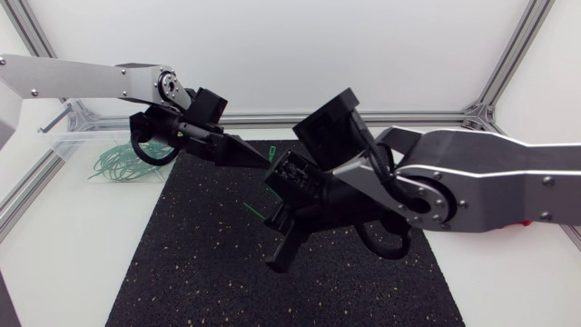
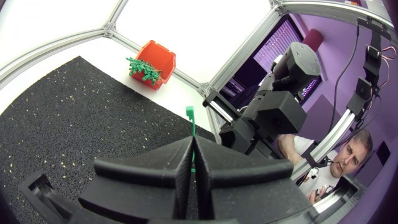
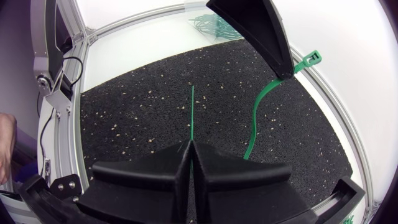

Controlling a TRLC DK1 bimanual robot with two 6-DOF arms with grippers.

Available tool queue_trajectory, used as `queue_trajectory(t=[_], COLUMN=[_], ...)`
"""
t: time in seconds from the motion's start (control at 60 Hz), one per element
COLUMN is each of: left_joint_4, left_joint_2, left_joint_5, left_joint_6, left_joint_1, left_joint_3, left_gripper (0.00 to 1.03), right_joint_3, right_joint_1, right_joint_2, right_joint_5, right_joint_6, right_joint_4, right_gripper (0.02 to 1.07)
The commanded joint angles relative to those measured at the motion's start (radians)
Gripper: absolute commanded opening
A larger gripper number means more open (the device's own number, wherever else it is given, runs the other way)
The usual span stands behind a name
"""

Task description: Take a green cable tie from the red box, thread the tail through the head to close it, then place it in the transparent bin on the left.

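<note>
In the head view both arms meet over the black mat (image 1: 209,272), a little above the frame's middle. The left arm enters from the upper left and the right arm from the right edge. The left gripper (image 2: 191,142) is clenched on a green cable tie (image 2: 190,114), and in the left wrist view the end of the tie pokes out just past the fingertips. The right wrist view shows the left gripper ahead of and above the right gripper (image 3: 191,147), pinching the tie just behind its head (image 3: 313,58). From there the strap bends down in a curve toward the mat and passes out of sight behind one of the right gripper's fingers. The right gripper's fingers are pressed together on a thin green strip (image 3: 191,115) that runs straight out ahead of them. Whether this strip is the far end of the same tie cannot be told. The head stands apart from the strip, off to one side of it. The red box (image 2: 158,59) sits on the white table beyond the left gripper, just past the mat's side edge, with a tuft of green ties (image 2: 144,70) in it. The transparent bin (image 1: 68,141) lies at the upper left of the head view, under the left arm, and holds a tangle of green ties (image 1: 123,163).
</note>
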State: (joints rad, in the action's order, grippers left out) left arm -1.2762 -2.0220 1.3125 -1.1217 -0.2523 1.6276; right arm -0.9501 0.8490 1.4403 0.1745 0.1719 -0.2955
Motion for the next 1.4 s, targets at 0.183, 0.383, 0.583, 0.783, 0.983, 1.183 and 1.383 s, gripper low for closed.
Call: queue_trajectory(t=[0.183,0.383,0.583,0.783,0.983,1.183,1.383], left_joint_4=[0.066,0.166,0.291,0.667,0.773,0.810,0.825], left_joint_2=[0.051,0.105,0.144,0.226,0.224,0.195,0.160], left_joint_5=[-0.001,-0.050,-0.093,-0.153,-0.137,-0.064,-0.006], left_joint_6=[0.007,0.010,0.022,0.260,0.353,0.398,0.436], left_joint_1=[-0.035,-0.051,-0.065,-0.082,-0.070,-0.051,-0.021], left_joint_3=[-0.040,-0.101,-0.192,-0.350,-0.387,-0.399,-0.396], left_gripper=[0.03,0.03,0.03,0.03,0.03,0.03,0.03], right_joint_3=[0.051,0.105,0.123,0.122,0.039,-0.001,-0.006], right_joint_1=[0.009,0.028,0.001,-0.030,-0.061,-0.085,-0.036], right_joint_2=[-0.124,-0.184,-0.176,-0.199,-0.164,-0.158,-0.176], right_joint_5=[0.062,0.006,0.016,0.023,0.034,0.059,0.028], right_joint_6=[-0.046,0.009,0.089,0.098,0.028,-0.049,-0.095], right_joint_4=[-0.010,0.056,0.075,0.087,0.013,-0.030,-0.036], right_gripper=[0.08,0.08,0.08,0.08,0.07,0.07,0.07])
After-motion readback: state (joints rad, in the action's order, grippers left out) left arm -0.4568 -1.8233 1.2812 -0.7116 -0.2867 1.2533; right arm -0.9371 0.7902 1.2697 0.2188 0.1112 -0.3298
